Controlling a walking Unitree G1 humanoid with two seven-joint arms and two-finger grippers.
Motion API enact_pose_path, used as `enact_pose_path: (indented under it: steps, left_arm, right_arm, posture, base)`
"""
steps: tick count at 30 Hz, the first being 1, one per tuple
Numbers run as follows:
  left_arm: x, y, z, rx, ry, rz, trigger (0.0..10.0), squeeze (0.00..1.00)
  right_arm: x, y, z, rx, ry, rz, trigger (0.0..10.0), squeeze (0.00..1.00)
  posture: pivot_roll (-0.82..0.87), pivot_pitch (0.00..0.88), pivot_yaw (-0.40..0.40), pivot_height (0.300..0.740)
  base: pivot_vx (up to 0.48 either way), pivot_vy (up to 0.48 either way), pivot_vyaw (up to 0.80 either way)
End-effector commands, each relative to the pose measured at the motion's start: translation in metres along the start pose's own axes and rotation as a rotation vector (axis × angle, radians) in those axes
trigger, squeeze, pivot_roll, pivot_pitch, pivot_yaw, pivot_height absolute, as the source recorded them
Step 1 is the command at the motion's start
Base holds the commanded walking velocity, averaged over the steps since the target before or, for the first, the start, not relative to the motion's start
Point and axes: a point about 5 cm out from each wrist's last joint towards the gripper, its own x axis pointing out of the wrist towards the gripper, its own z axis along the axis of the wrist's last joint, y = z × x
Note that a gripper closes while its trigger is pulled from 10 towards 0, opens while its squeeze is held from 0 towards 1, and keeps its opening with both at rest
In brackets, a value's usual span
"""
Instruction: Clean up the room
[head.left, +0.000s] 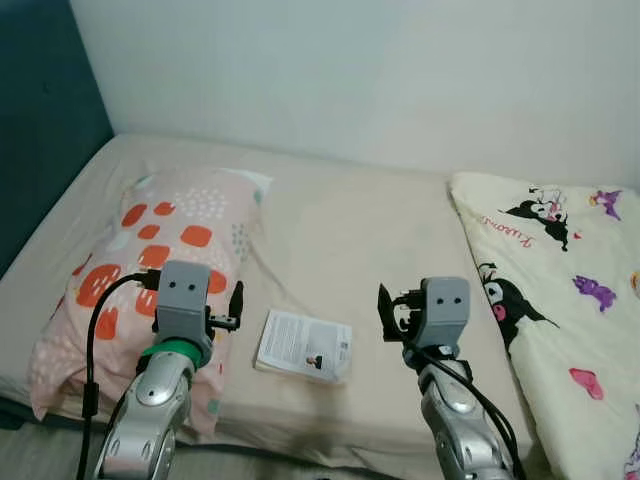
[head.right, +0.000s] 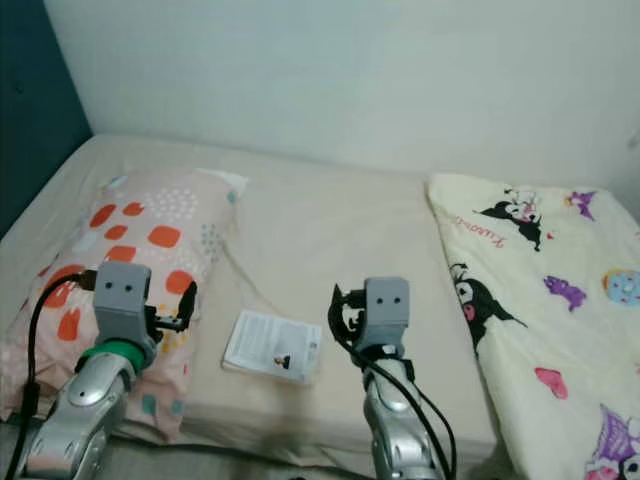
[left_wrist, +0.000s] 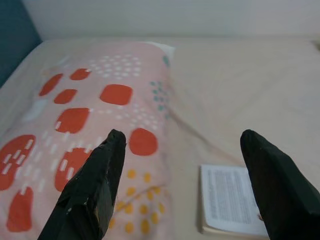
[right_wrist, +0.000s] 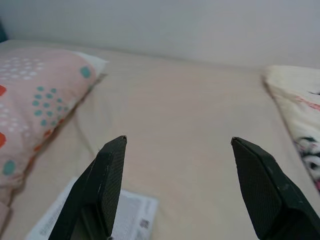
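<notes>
- Bed (head.left: 330, 215) with beige sheet runs across the head views, white wall behind, dark teal panel at the robot's far left.
- Booklet (head.left: 304, 345), white with printed text and a small dark picture, lies flat on the sheet near the bed's front edge, between the two arms. It is the loose item on the bed.
- Pink pillow (head.left: 150, 260) with orange-red blobs, white dots and teal dots lies on the robot's left part of the bed, its near end at the front edge. Booklet is just beside the pillow's right side, not touching as far as can be told.
- Cream blanket (head.left: 560, 290) with black cartoon characters, purple figures and pink hearts covers the robot's right part of the bed, well apart from the booklet.
- Left gripper (left_wrist: 180, 165) is raised over the near end of the pillow; fingers spread wide apart, nothing between them. In the left wrist view the pillow sits under one finger, the booklet near the other.
- Right gripper (right_wrist: 175, 170) hovers over bare sheet to the right of the booklet; fingers (right_wrist: 107, 185) also spread wide, holding nothing. Right wrist view shows a booklet corner by one finger and the blanket edge at the far side.
- Black cable (head.left: 95, 340) loops along the left arm.
</notes>
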Motion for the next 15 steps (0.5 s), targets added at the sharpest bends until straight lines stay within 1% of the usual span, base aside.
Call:
enact_pose_path:
  steps: [1, 3, 12, 15]
  left_arm:
    - [-0.0010, -0.0012, -0.0045, 0.005, 0.012, -0.009, 10.0, 0.00]
    - [-0.0009, -0.0016, -0.0044, 0.004, 0.011, -0.011, 10.0, 0.00]
    - [-0.0002, -0.0024, -0.0045, 0.003, 0.012, -0.014, 10.0, 0.00]
    - [0.0003, -0.0026, -0.0042, 0.003, 0.010, -0.017, 10.0, 0.00]
  right_arm:
    - [-0.0018, -0.0028, -0.0041, 0.005, 0.013, -0.013, 10.0, 0.00]
    - [-0.0017, -0.0030, -0.0042, 0.006, 0.014, -0.013, 10.0, 0.00]
    - [-0.0017, -0.0035, -0.0052, 0.014, 0.022, -0.017, 10.0, 0.00]
    - [-0.0018, -0.0040, -0.0054, 0.010, 0.022, -0.022, 10.0, 0.00]
  posture:
    - [0.01, 0.054, -0.028, 0.740]
    - [0.01, 0.054, -0.028, 0.740]
    - [0.01, 0.054, -0.026, 0.740]
    - [0.01, 0.054, -0.026, 0.740]
  base:
    - [-0.326, 0.000, 0.00]
    - [-0.326, 0.000, 0.00]
    - [-0.327, 0.000, -0.79]
    - [-0.326, 0.000, -0.64]
